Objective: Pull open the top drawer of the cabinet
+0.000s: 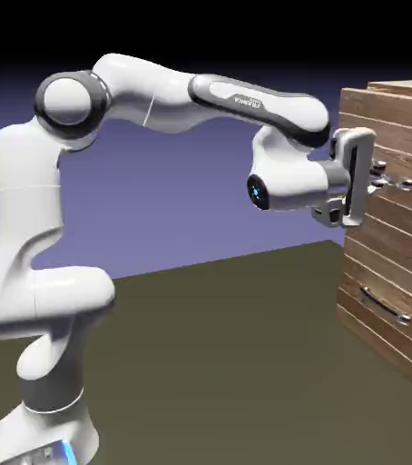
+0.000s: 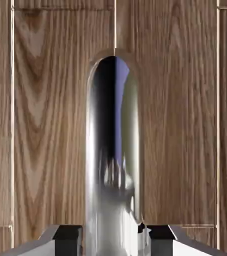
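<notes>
The hand (image 2: 116,245) pinches the top drawer's bar handle (image 2: 112,200) — the grasping step, seemingly done — so next comes a straight pull away from the cabinet (image 1: 385,136).

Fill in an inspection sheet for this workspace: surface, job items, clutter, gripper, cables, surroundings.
Surface: dark, plain floor area, running up to the cabinet.
Job items: brown plank cabinet; top drawer with a shiny metal handle, no opening gap visible; lower handle on the same front, nothing touching it.
Clutter: nothing seen.
Gripper: fingers closed on the top drawer's handle, one on either side.
Cables: nothing seen.
Surroundings: white robot arm reaching to the cabinet, blue light at its base; blue-violet backdrop, black towards the top.
</notes>
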